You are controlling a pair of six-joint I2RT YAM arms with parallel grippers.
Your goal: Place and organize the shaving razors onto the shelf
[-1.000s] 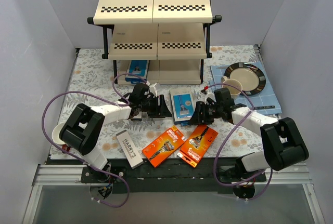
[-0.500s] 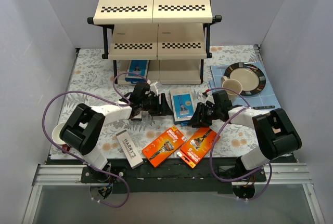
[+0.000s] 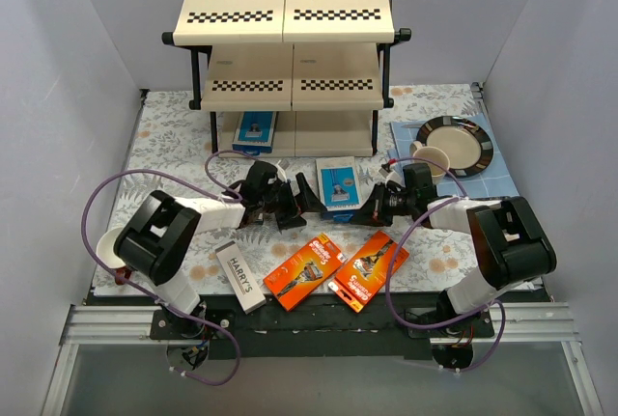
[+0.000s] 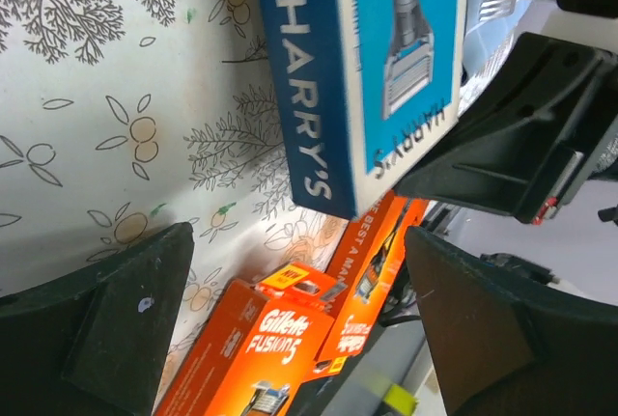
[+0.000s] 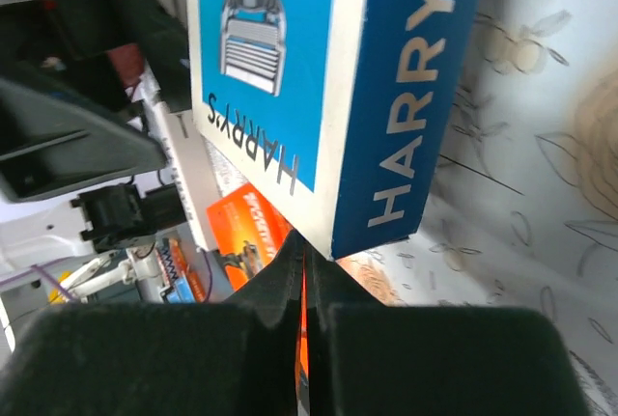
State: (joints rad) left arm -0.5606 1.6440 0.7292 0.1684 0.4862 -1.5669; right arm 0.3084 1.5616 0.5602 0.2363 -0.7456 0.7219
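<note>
HARRY'S runs in pale letters along the dark-blue side of the blue-and-white box [image 4: 307,117] and again on its face. The orange card [image 4: 253,350] reads Gillette FUSION5. The long white box [image 3: 239,279] is lettered HARRY'S.

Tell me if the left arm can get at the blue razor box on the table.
Probably yes. The left gripper is open and faces the blue box, with only bare tablecloth between them; the shut right gripper sits at its far edge.
</note>
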